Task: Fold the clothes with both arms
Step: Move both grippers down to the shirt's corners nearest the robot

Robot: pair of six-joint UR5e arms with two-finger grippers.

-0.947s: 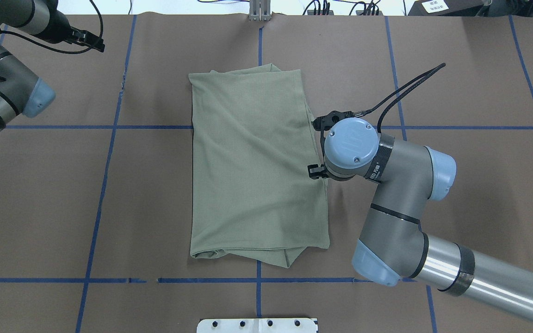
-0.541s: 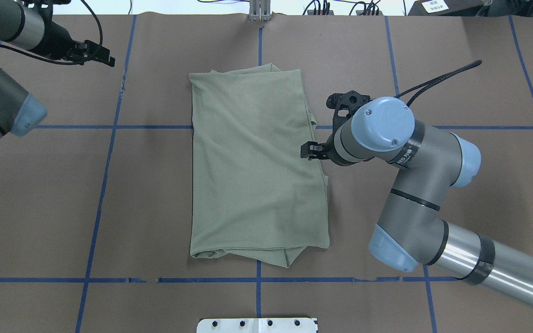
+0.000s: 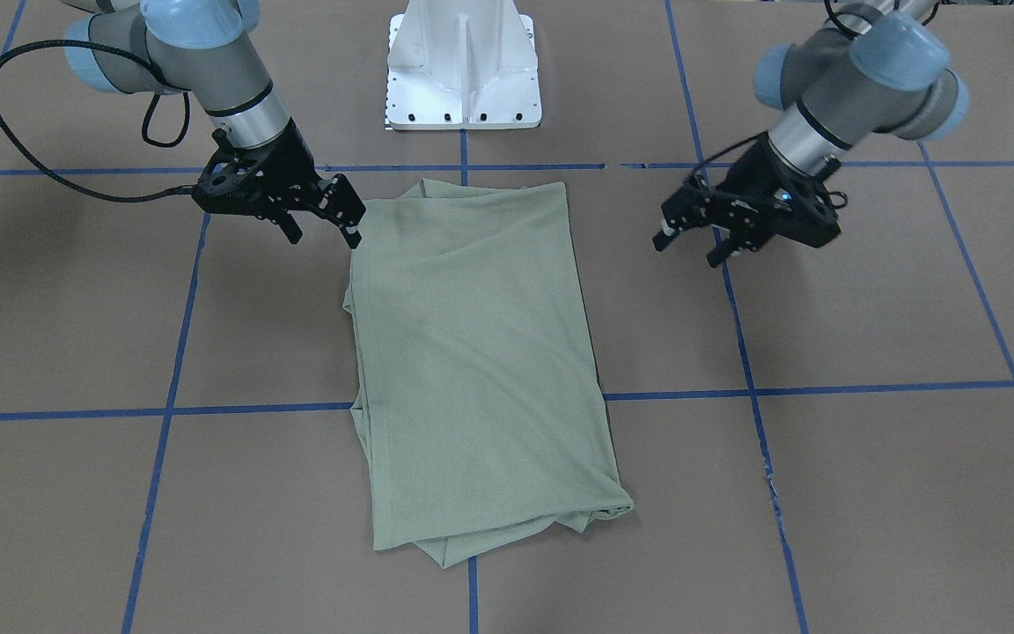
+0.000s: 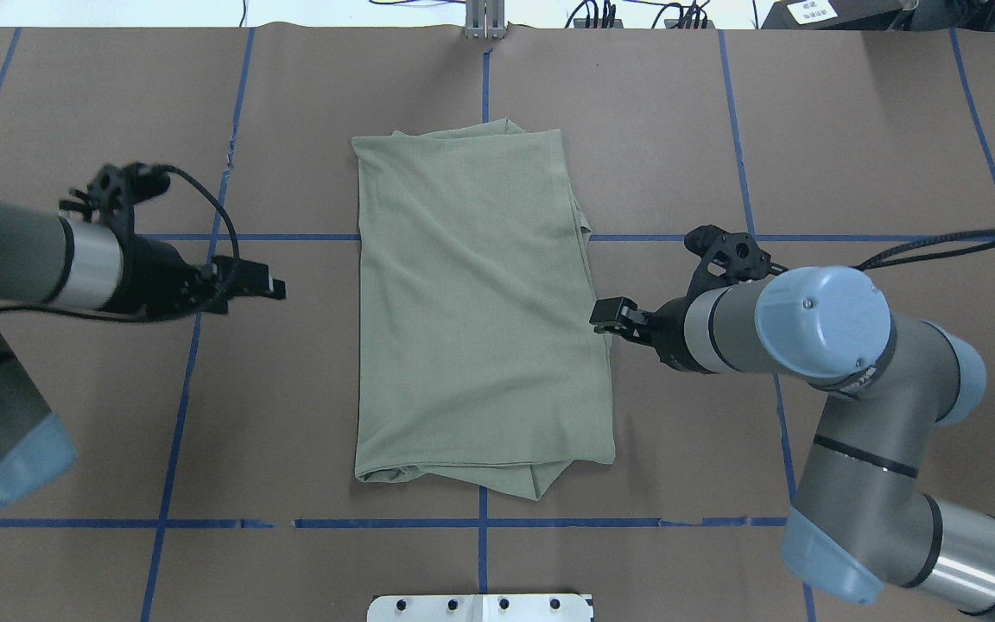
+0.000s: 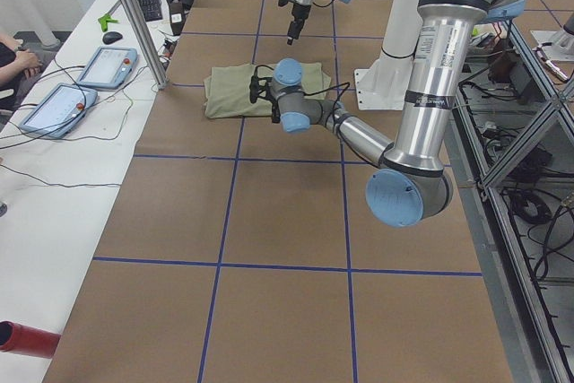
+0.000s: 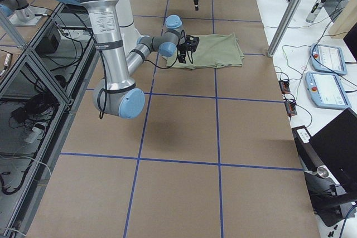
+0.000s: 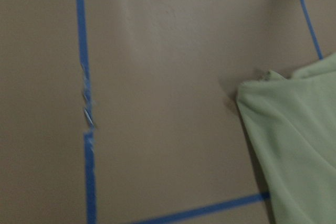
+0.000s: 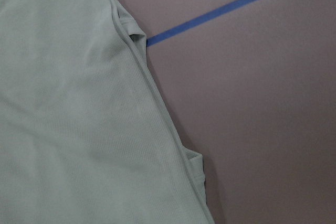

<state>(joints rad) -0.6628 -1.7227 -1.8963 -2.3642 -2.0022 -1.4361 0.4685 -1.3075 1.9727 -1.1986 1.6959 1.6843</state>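
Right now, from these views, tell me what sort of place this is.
Probably a robotics lab workcell: left arm and right arm over a paper-covered table gridded with blue tape, with teach pendants on a side bench.

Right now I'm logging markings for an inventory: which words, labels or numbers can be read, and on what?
None is legible.
White label, far right corner: print too small.
Right arm: band lettering blurred.
Shirt: no text showing.
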